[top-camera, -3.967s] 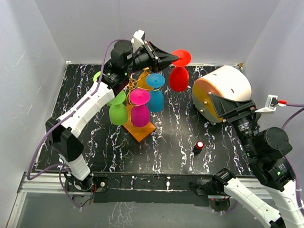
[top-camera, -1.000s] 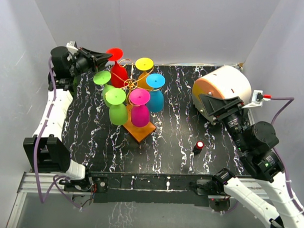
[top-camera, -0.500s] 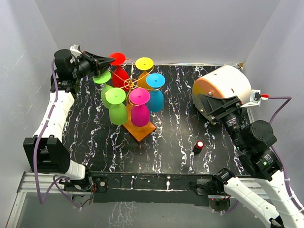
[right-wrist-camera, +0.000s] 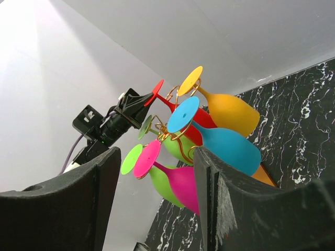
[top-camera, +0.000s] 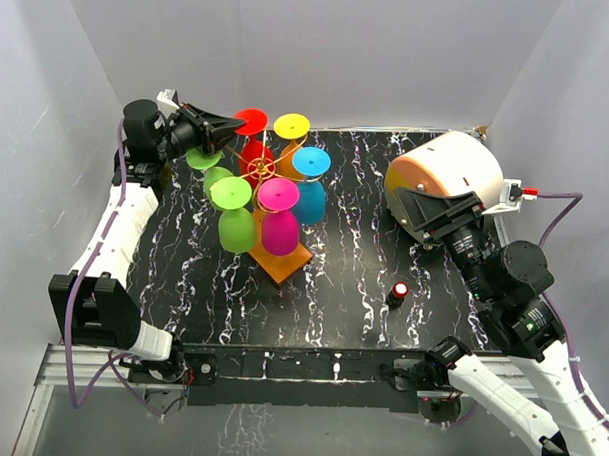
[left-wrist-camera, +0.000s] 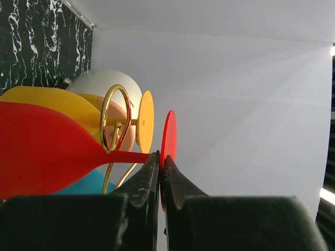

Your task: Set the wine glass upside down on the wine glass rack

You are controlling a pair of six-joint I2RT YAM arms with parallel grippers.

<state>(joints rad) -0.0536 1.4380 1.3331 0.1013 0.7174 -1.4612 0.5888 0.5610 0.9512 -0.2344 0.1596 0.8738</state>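
The red wine glass (top-camera: 253, 154) is tilted bowl-down at the back left of the gold wire rack (top-camera: 260, 169), which stands on an orange-brown base (top-camera: 286, 264). My left gripper (top-camera: 231, 128) is shut on the glass's round foot (left-wrist-camera: 168, 133). In the left wrist view the gripper (left-wrist-camera: 159, 158) pinches the foot's edge, and the red stem (left-wrist-camera: 125, 157) crosses a gold scroll loop (left-wrist-camera: 115, 118); I cannot tell whether it rests in it. My right gripper (top-camera: 417, 216) is open and empty at the right. Between its fingers (right-wrist-camera: 155, 163) it sees the rack (right-wrist-camera: 174, 137) and the red glass (right-wrist-camera: 180, 113).
Two green glasses (top-camera: 237, 226), a pink one (top-camera: 280, 229), a blue one (top-camera: 312, 199) and a yellow one (top-camera: 291, 127) hang on the rack. A white and orange domed object (top-camera: 448, 181) sits at the back right. A small red-topped black knob (top-camera: 397, 291) lies on the black marbled table.
My left gripper has carried the red glass from the back right of the rack round to its back left, then moved it right, in against the rack. The right arm has hardly moved.
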